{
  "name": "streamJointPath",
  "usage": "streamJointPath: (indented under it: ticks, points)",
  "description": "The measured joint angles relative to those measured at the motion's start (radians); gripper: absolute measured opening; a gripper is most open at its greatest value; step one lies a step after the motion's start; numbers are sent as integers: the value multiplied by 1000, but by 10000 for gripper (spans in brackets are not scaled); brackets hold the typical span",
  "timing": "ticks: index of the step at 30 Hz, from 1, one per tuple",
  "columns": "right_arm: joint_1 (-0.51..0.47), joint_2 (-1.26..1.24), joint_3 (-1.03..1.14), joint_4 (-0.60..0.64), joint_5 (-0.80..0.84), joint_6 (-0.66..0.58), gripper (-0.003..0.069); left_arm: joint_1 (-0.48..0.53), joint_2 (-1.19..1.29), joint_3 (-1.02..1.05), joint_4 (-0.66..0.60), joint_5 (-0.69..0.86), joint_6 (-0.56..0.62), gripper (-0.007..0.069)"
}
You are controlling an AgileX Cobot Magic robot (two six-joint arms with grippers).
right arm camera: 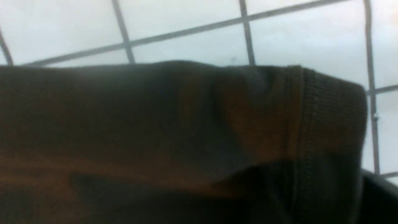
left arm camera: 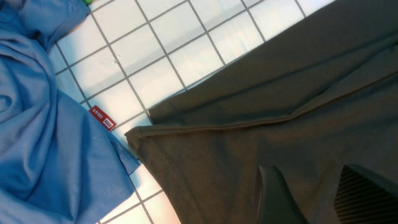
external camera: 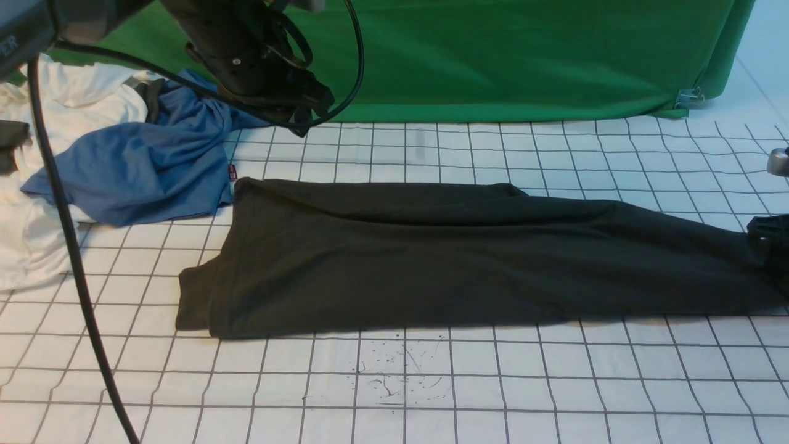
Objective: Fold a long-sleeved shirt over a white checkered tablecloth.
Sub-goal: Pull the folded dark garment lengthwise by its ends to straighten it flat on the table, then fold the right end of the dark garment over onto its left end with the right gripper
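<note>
The long-sleeved shirt (external camera: 431, 259) lies in a long black band across the white checkered tablecloth (external camera: 493, 382), its hem corner (left arm camera: 133, 137) at the left end. My left gripper (external camera: 296, 105) hangs high over the back left, above that corner. Its fingers (left arm camera: 273, 199) stand apart, open and empty, in the left wrist view. My right gripper (external camera: 770, 240) sits at the shirt's right end, at the frame edge. In the right wrist view a ribbed edge (right arm camera: 329, 118) of the shirt fills the picture and hides the jaws. Only one dark finger (right arm camera: 379, 193) shows beside it.
A crumpled blue shirt (external camera: 142, 166) with a small red tag (left arm camera: 102, 118) lies just left of the black hem. White garments (external camera: 37, 185) pile at the far left. A green backdrop cloth (external camera: 524, 55) hangs behind. The left arm's cable (external camera: 68, 246) drapes down the left side.
</note>
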Motion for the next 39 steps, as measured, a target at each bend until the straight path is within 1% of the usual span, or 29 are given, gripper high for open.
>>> streamJointPath:
  ticks: [1,3,5,7,10,13,16,19,22,23,24,25,26,28,29,31,33,34,35,39]
  points:
    - [0,-2,0,11,7,-29,176,0,0,0,1,0,0,242]
    - [0,-6,0,19,14,-53,82,0,0,0,15,0,2,242]
    - [0,-22,0,19,19,-79,47,0,0,0,29,8,3,242]
    - [0,-62,1,-3,20,-98,46,0,0,0,56,20,6,242]
    - [0,-160,0,-72,23,-98,46,0,-12,0,98,33,6,242]
    - [2,-241,-24,-98,44,-98,46,0,-34,0,125,39,6,242]
    - [38,-321,-107,-126,90,-106,46,0,-63,-8,141,59,6,242]
    - [133,-347,-214,-137,143,-120,46,0,-78,-35,146,97,6,242]
    - [260,-341,-301,-138,171,-126,46,0,-97,-55,157,127,6,242]
    - [339,-331,-342,-132,178,-128,46,0,-114,-61,170,133,6,242]
    - [373,-322,-360,-130,179,-128,46,0,-123,-61,180,137,6,242]
    - [452,-305,-400,-115,179,-128,46,1,-145,-62,197,140,2,242]
    - [452,-301,-400,-115,179,-128,46,1,-148,-62,203,140,1,242]
    - [596,-242,-479,-63,171,-128,46,18,-192,-64,220,141,-12,242]
    - [605,-237,-485,-58,171,-128,46,20,-196,-64,220,141,-12,242]
    - [706,-172,-546,-4,158,-128,46,57,-233,-65,219,143,-15,242]
    - [784,-116,-593,44,144,-128,46,100,-260,-65,204,143,-20,242]
    - [791,-104,-596,49,140,-128,46,109,-262,-65,201,143,-21,242]
    - [840,-59,-623,76,119,-128,46,147,-276,-65,182,143,-26,242]
    - [934,39,-680,119,58,-124,46,225,-290,-65,110,144,-35,242]
